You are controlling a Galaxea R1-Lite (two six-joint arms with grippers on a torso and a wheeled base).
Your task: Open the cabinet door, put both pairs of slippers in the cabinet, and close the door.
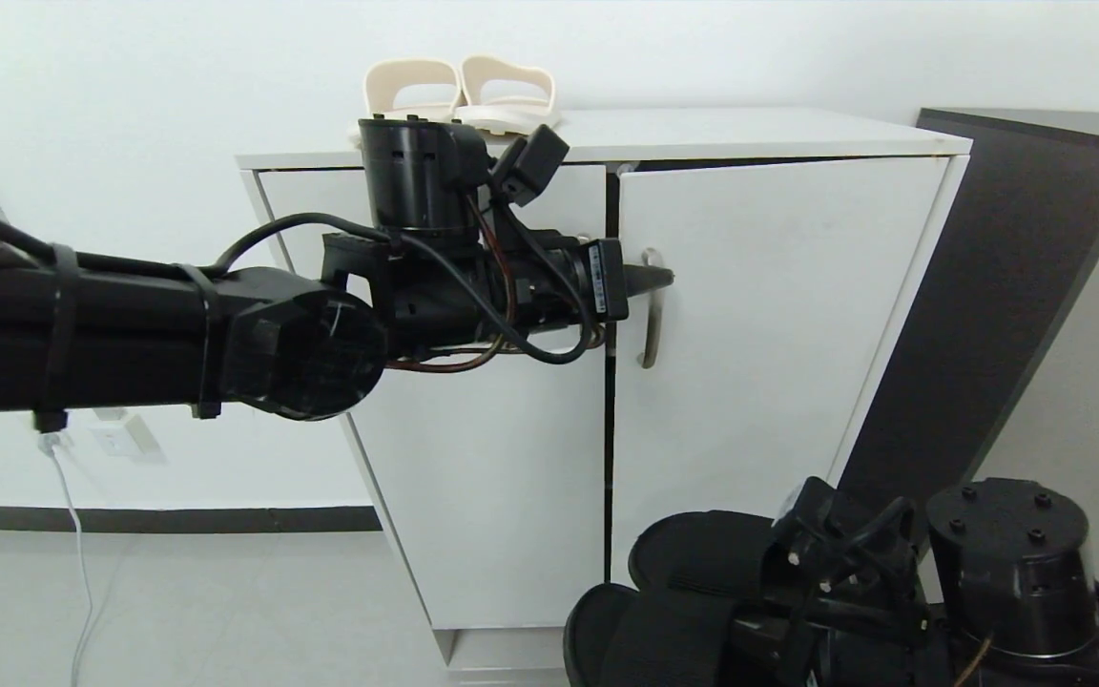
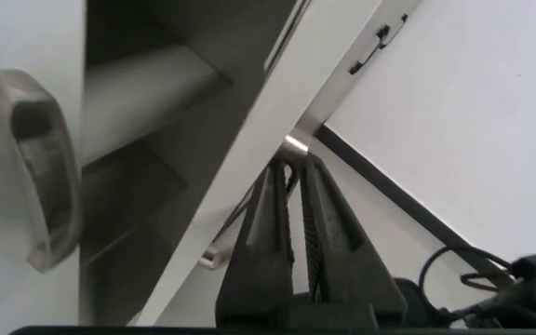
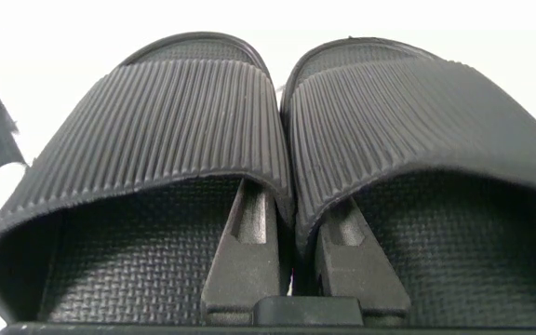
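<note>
Currently the left gripper [image 1: 656,278] has its fingers drawn almost together, with the handle [image 1: 649,329] of the right door [image 1: 778,363] clamped between them. That door stands slightly ajar, so we judge door opening to be the step in hand. The right gripper [image 3: 296,265] pinches the black slippers [image 3: 194,121] by their adjoining inner walls, at 5 o'clock from the handle. The beige slippers [image 1: 459,91] sit on top of the cabinet [image 1: 750,134], at 11 o'clock. Next, we swing the door wide before loading either pair.
</note>
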